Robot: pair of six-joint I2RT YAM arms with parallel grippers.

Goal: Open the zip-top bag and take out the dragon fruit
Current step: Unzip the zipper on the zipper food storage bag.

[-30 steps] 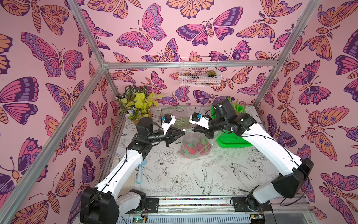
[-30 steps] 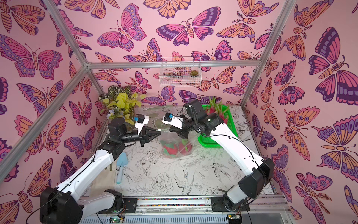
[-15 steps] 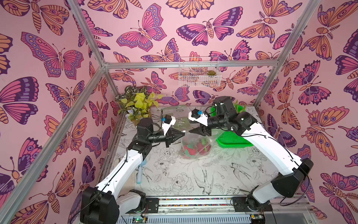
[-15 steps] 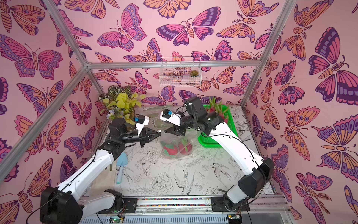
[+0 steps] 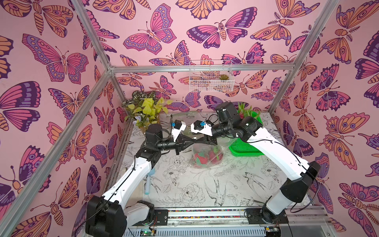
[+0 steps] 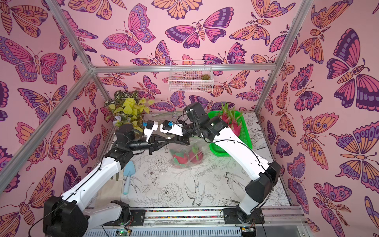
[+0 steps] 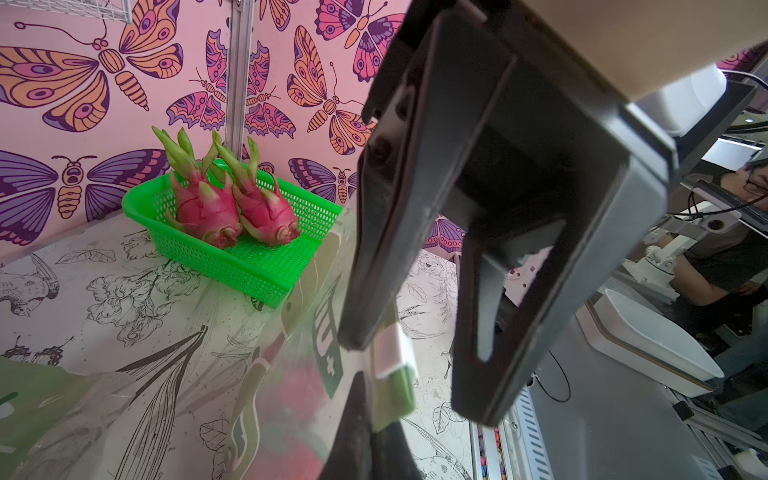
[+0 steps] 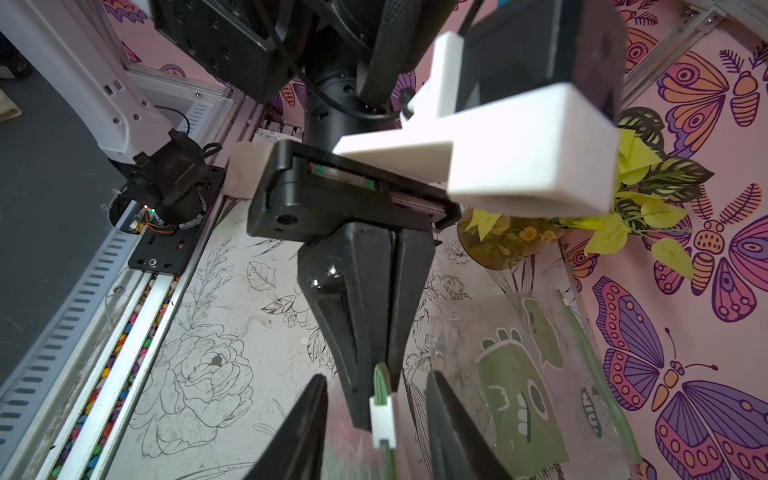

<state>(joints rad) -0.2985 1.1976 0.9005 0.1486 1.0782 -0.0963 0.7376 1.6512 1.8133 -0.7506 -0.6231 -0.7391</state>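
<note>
Dragon fruit (image 5: 206,159): 2 red-and-green ones lie inside the clear zip-top bag (image 5: 222,143), centre of both top views. The bag sags onto the table (image 5: 184,184) just below where the grippers meet.

Left of centre: left gripper (image 5: 191,141), jaws pressed together, pinching the bag's green zip edge right at the white slider (image 8: 382,419).

Centre: right gripper (image 8: 376,374) faces it tip to tip. Its fingers (image 8: 303,424) are spread, 1 on each side of the slider, and not closed on it in the right wrist view.

Right of centre: green basket (image 5: 244,148) just beside the bag, contact unclear. It holds 2 more pink fruits (image 7: 208,208).

Key relation: the zip edge appears to run along the line joining the 2 grippers, and the slider sits between the right fingers, so the right arm is the nearer one. The fruit lies below both grippers, behind the shut mouth.

Judgement: the next move is to close on the slider and then let the left pinch go. Risk: the slider slipping out, or the film bunching.
</note>
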